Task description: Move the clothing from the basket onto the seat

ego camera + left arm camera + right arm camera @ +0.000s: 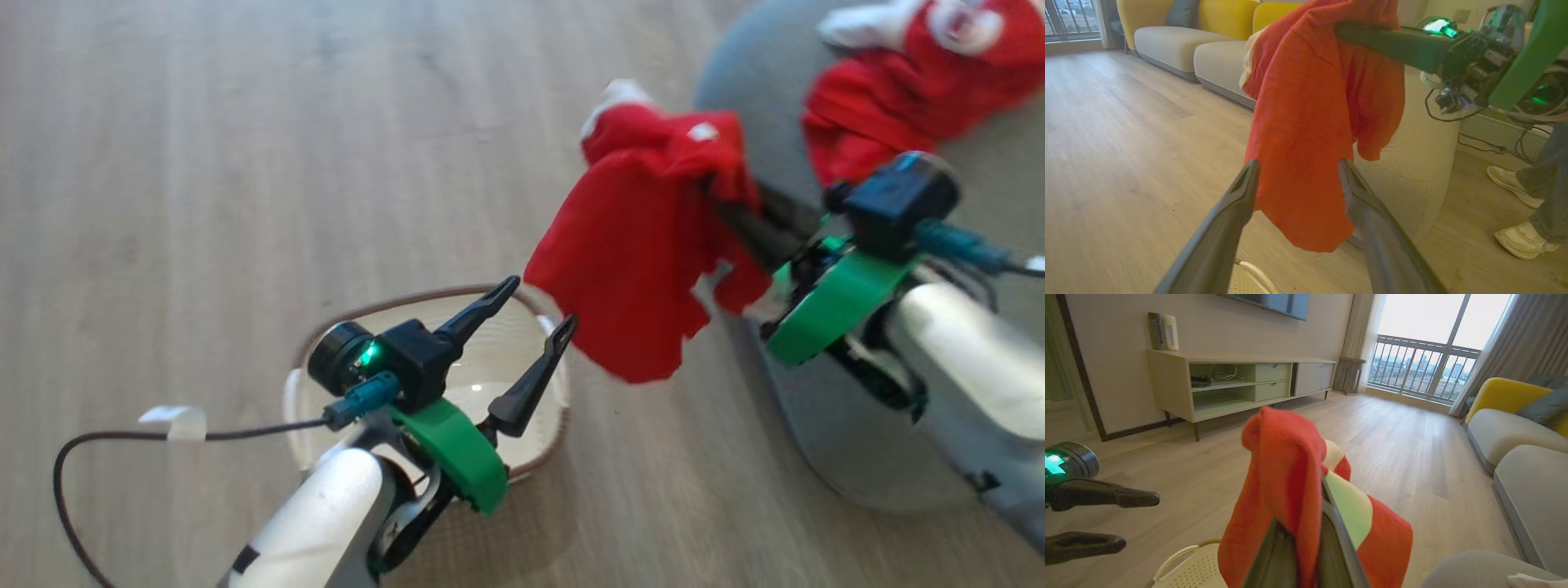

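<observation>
Head view: the right jaws are clenched on the upper edge of a red garment (629, 245). It hangs in the air between the basket (392, 300) and the seat (759, 73), over the wooden floor (204, 163). Its long axis runs from the grip at upper right down to a loose hem at lower left, and that hem points toward the basket. A small white mark (702, 131) on the cloth is too blurred to read. A second red garment (898, 90) with white parts lies crumpled on the seat. The left jaws stand released and hold nothing, above the basket, their tips pointing at the hanging cloth and the nearer tip just beside its hem.

Left wrist view: the red garment hangs top to bottom, gathered at the grip and widening to a rounded hem low between the two spread left jaws. Whether it touches them I cannot tell. The right jaws reach in from the right and pinch it at the top. The seat's pale side stands behind it. A yellow and grey sofa (1167, 41) is at upper left, and a person's pale shoes (1523, 241) are on the floor at right.

Right wrist view: the cloth drapes over the closed right jaws, its folded peak pointing up, with a white panel (1351, 502) on the right side. The left jaws stand apart at the left edge. The basket's perforated wall and white handle show at the bottom. A low cabinet (1229, 388) runs along the wall.
</observation>
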Robot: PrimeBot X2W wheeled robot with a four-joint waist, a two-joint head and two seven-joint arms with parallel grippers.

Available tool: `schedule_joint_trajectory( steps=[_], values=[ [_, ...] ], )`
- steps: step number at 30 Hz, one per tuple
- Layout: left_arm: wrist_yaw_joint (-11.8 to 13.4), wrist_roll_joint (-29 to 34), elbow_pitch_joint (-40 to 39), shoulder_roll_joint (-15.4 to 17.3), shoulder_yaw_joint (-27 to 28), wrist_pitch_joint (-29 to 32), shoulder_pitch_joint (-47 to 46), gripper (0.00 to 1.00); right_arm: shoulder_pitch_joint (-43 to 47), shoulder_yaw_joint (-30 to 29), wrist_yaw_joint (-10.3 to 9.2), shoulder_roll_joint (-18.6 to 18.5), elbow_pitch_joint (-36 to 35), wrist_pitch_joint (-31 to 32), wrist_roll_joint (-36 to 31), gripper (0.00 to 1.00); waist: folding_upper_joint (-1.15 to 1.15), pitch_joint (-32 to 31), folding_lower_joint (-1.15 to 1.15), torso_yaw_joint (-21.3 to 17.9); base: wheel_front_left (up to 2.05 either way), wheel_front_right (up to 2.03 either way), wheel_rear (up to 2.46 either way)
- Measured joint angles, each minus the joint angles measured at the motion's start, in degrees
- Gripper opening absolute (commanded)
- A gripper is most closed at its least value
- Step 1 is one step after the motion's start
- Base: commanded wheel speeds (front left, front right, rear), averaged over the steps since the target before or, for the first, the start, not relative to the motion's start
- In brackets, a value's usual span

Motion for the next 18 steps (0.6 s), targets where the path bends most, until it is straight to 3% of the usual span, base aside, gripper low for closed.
schedule_joint_trajectory(
  steps=[12,18],
  values=[
    [-0.3,0.1,2.6,-1.5,-2.2,-1.4,-2.1,1.00,13.2,-13.2,0.00,-1.7,-3.3,0.0,-3.5,0.00,0.00,2.5,0.00,-13.9,0.00,0.00,0.00],
    [-0.3,0.1,2.5,-1.4,-2.8,-1.4,-2.1,1.00,16.3,-17.2,0.00,-1.4,-4.5,0.0,-4.5,0.00,0.00,2.5,-0.01,-17.2,0.00,0.00,0.00]
  ],
)
